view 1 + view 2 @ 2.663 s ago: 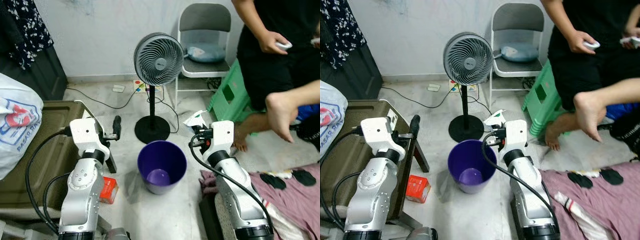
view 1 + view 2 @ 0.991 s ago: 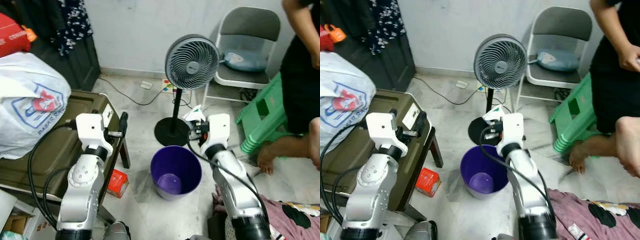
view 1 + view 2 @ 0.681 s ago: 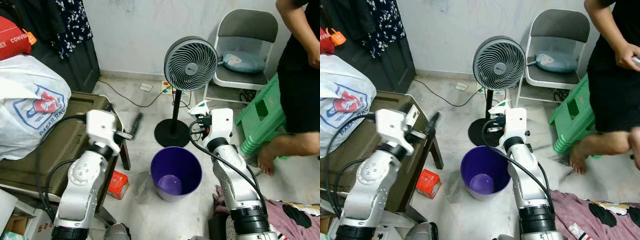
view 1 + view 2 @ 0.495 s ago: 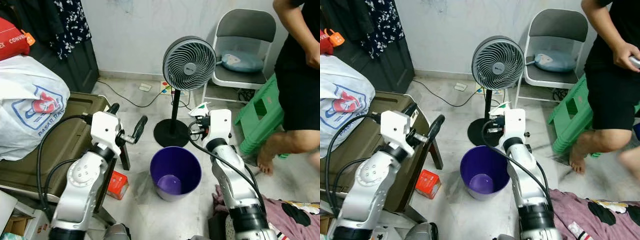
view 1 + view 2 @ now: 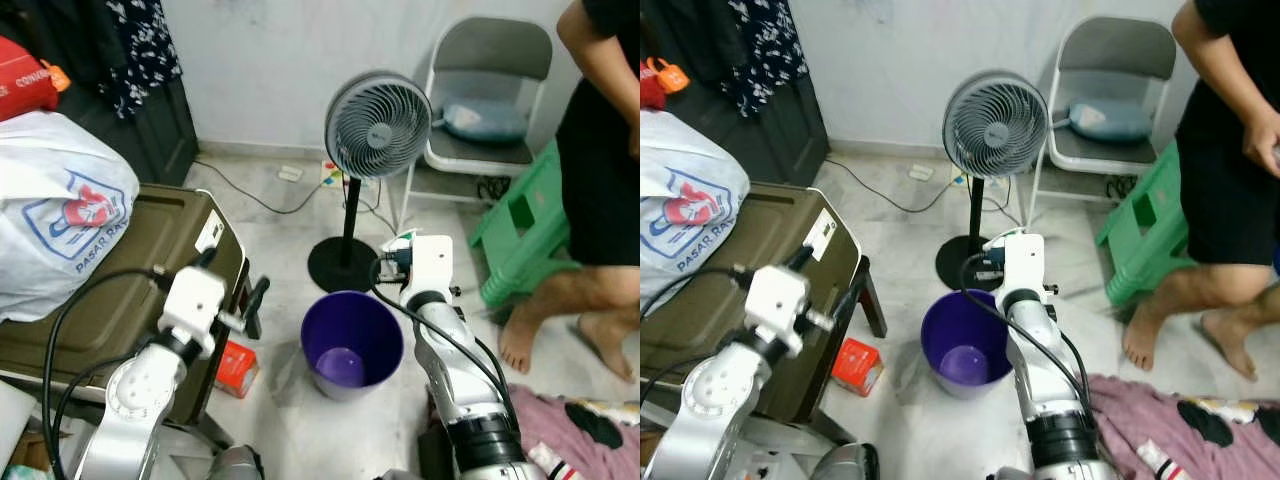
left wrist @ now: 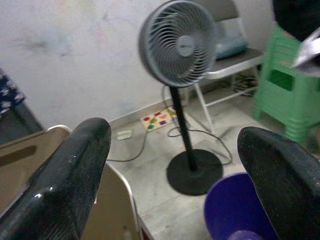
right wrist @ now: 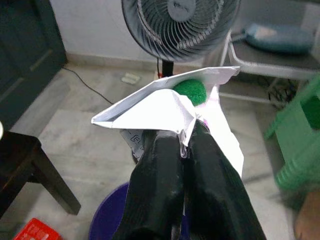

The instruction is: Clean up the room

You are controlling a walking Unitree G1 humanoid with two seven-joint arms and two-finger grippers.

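Lowered from beside the fan, the right gripper (image 7: 182,145) now holds its pinched white wrapper (image 7: 165,107) well above the purple bin and off to its right, while the left gripper (image 5: 255,300), fingers spread empty, sinks toward the trunk (image 5: 100,290).

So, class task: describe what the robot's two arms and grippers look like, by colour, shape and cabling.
Both arms are silver, jointed segments with rounded casings, each topped by a boxy white wrist block. Thick black cables loop along them. The left gripper and right gripper each have two long, glossy black fingers with rounded tips.
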